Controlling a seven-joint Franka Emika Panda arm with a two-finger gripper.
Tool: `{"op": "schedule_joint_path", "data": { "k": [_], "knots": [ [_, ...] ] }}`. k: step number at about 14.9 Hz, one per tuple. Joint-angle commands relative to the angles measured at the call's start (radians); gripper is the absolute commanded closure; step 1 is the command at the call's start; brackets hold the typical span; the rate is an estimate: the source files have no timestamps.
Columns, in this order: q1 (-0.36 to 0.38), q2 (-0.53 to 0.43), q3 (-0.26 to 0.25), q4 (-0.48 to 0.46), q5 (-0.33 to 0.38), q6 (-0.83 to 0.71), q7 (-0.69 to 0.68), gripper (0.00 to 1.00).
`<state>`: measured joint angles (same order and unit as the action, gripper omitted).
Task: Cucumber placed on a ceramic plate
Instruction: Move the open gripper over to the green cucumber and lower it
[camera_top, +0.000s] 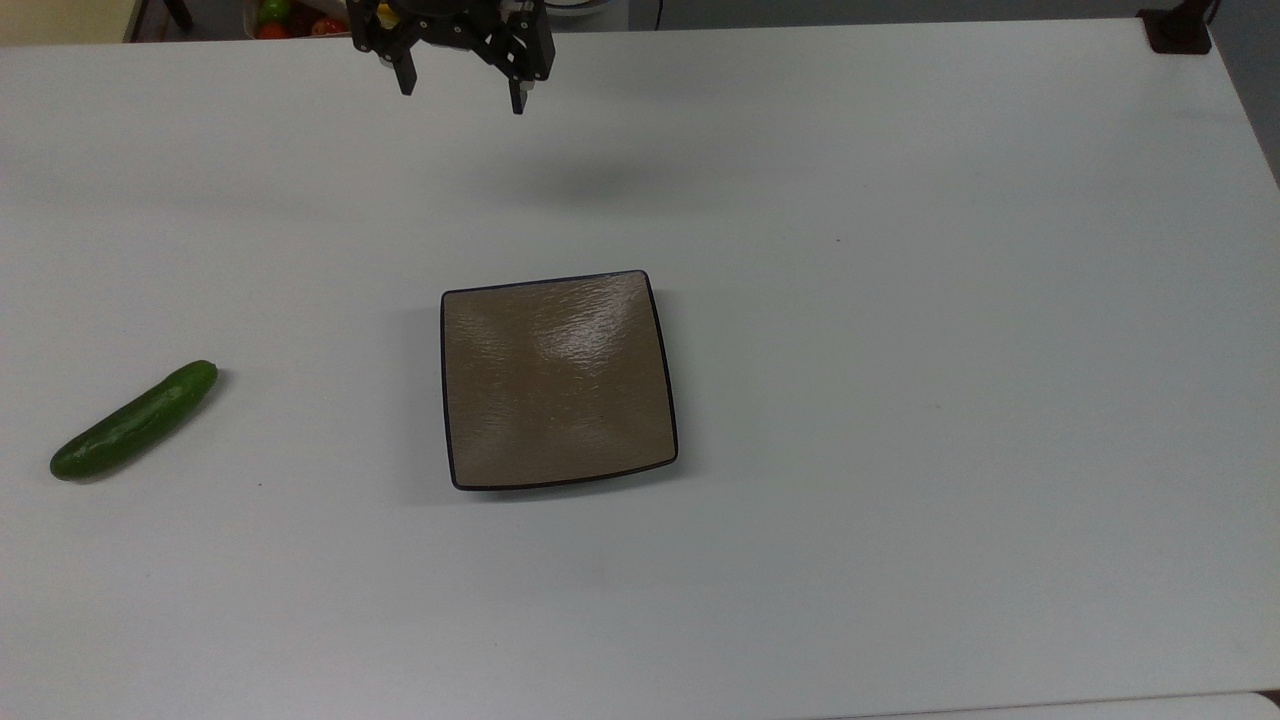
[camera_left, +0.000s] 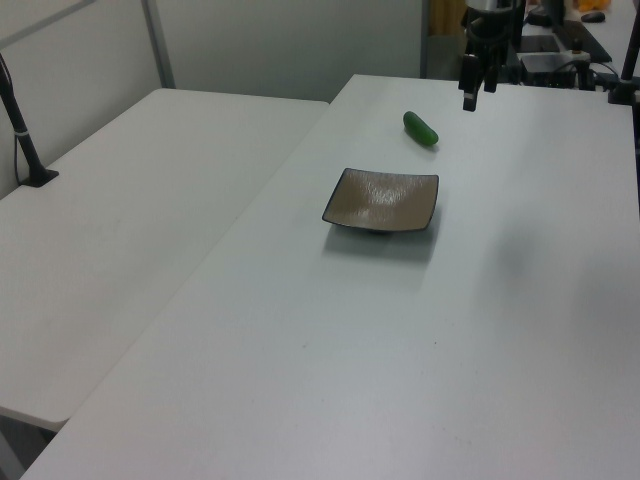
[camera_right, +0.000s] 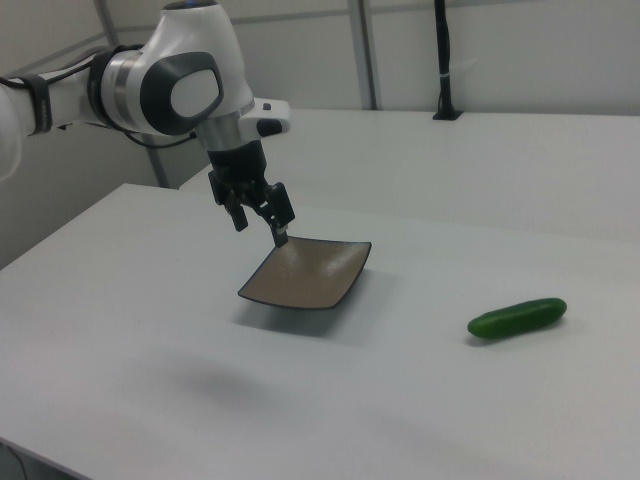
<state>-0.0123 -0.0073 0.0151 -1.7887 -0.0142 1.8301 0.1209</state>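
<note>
My claw (camera_top: 460, 90) hangs spread and empty above the bench (camera_top: 900, 350); cucumber (camera_top: 134, 420) lies bare on it, well apart from the ceramic plate (camera_top: 557, 380): looks light, firm, slick-skinned, so I'd pinch across its middle.

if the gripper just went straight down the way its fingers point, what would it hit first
Most likely bare table. The open gripper hangs with fingers pointing down, and its shadow falls on white tabletop short of the plate. The cucumber lies far off at the top view's left. Depth is uncertain.
</note>
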Motion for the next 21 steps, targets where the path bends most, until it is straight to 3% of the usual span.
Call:
{"op": "schedule_joint_path", "data": {
  "k": [1,6,11,16,21],
  "knots": [
    [0.017,-0.034,-0.027,-0.035,0.019,0.020,-0.014,0.00],
    [0.018,-0.042,-0.027,-0.035,0.019,-0.023,-0.018,0.00],
    [-0.017,-0.028,-0.029,-0.024,0.019,0.043,-0.010,0.00],
    [-0.152,0.102,-0.027,0.086,0.025,0.213,0.140,0.00],
    [-0.251,0.312,-0.029,0.236,0.011,0.389,0.288,0.00]
  ]
}}
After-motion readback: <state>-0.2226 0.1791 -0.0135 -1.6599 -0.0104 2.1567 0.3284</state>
